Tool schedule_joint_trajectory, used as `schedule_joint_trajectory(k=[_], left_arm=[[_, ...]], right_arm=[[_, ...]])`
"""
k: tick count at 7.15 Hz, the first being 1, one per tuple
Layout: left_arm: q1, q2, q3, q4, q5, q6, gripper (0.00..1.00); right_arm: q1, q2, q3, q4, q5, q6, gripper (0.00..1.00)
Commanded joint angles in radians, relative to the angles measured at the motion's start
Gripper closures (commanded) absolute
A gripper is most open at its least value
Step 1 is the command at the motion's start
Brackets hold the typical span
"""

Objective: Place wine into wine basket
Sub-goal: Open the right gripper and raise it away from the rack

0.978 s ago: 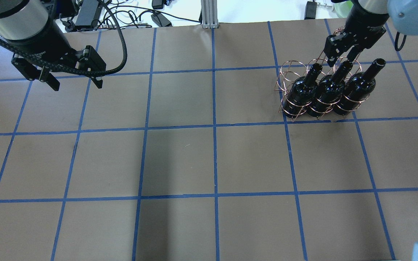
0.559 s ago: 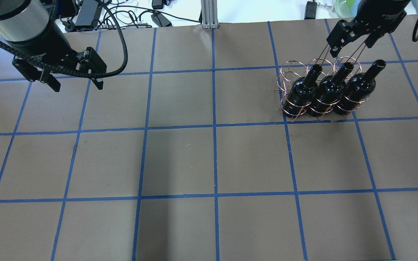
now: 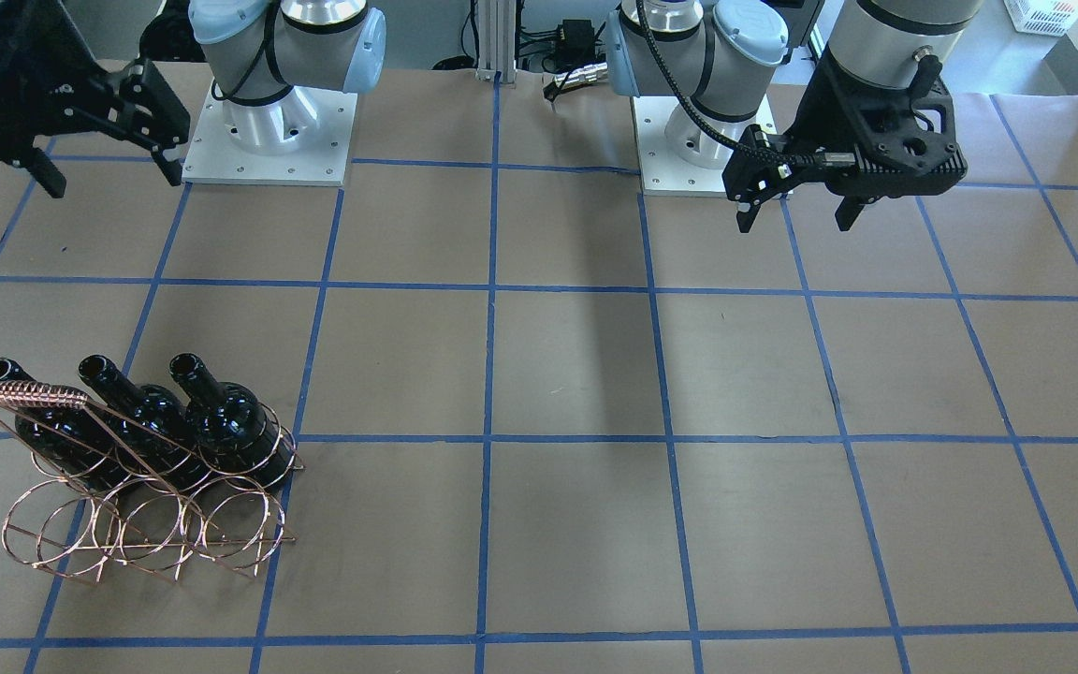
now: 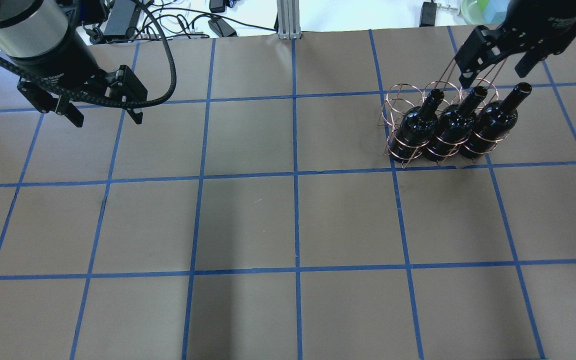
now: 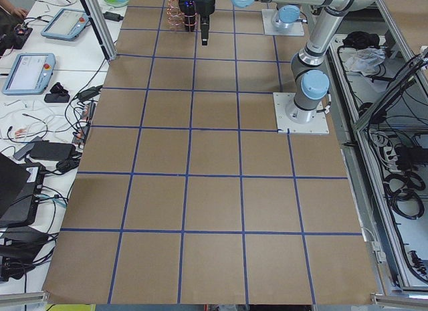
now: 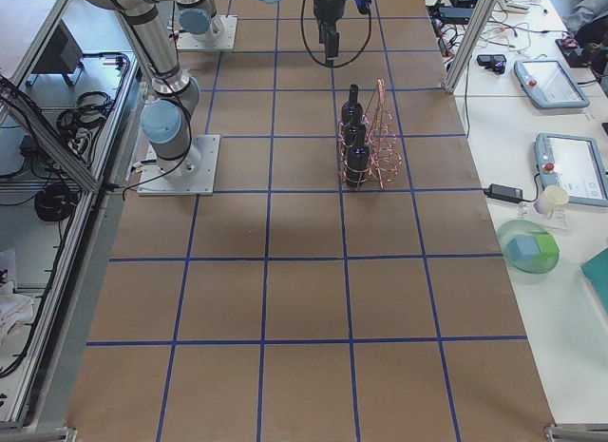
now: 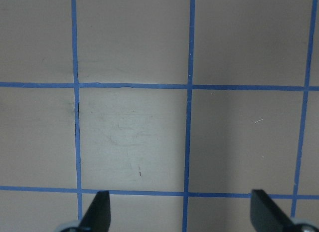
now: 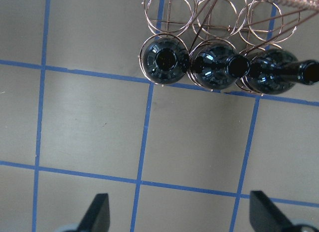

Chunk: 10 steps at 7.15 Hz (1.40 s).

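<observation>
Three near-black wine bottles (image 4: 450,125) stand side by side in the near row of the copper wire basket (image 4: 393,102) at the table's far right. They also show in the front view (image 3: 225,417) and from above in the right wrist view (image 8: 167,60). The basket's other row of rings (image 3: 151,529) is empty. My right gripper (image 4: 497,67) is open and empty, raised beyond the basket near its handle. My left gripper (image 4: 105,116) is open and empty over bare table at the far left; its fingertips (image 7: 97,214) frame only paper.
Brown paper with a blue tape grid (image 4: 295,175) covers the table. Cables and power bricks (image 4: 123,15) and an aluminium post (image 4: 288,20) lie past the far edge. A green bowl (image 6: 530,247) sits on the side bench.
My right gripper has lifted away from the bottle necks and moved toward the far right. The bottles, the basket and my left gripper have stayed put.
</observation>
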Motion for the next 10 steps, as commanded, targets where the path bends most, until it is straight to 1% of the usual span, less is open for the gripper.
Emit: schedule_joint_trajectory(k=[1, 2, 3, 4, 5, 7, 8, 10], left_arm=[[-0.001, 0.000, 0.000, -0.003, 0.000, -0.010, 0.00], [-0.001, 0.001, 0.000, -0.004, 0.002, -0.010, 0.00], [-0.001, 0.001, 0.000, -0.004, 0.002, -0.010, 0.00], [-0.001, 0.001, 0.000, -0.004, 0.002, -0.010, 0.00], [-0.001, 0.002, 0.000, -0.004, 0.002, -0.010, 0.00], [-0.001, 0.002, 0.000, -0.004, 0.005, -0.010, 0.00], [-0.001, 0.001, 0.000, 0.000, -0.001, -0.010, 0.00], [-0.001, 0.001, 0.000, -0.001, -0.001, -0.010, 0.00]], right_arm=[[0.045, -0.020, 0.003, 0.015, 0.012, 0.110, 0.00], [0.095, -0.008, 0.003, -0.004, 0.009, 0.237, 0.00], [0.152, 0.016, 0.002, -0.027, -0.040, 0.266, 0.00], [0.158, 0.021, 0.000, -0.045, -0.048, 0.260, 0.00], [0.158, 0.018, 0.003, -0.056, -0.036, 0.263, 0.00], [0.160, 0.017, 0.014, -0.119, -0.027, 0.266, 0.00], [0.160, 0.021, 0.022, -0.180, -0.025, 0.267, 0.00], [0.160, 0.023, 0.023, -0.206, -0.027, 0.270, 0.00]])
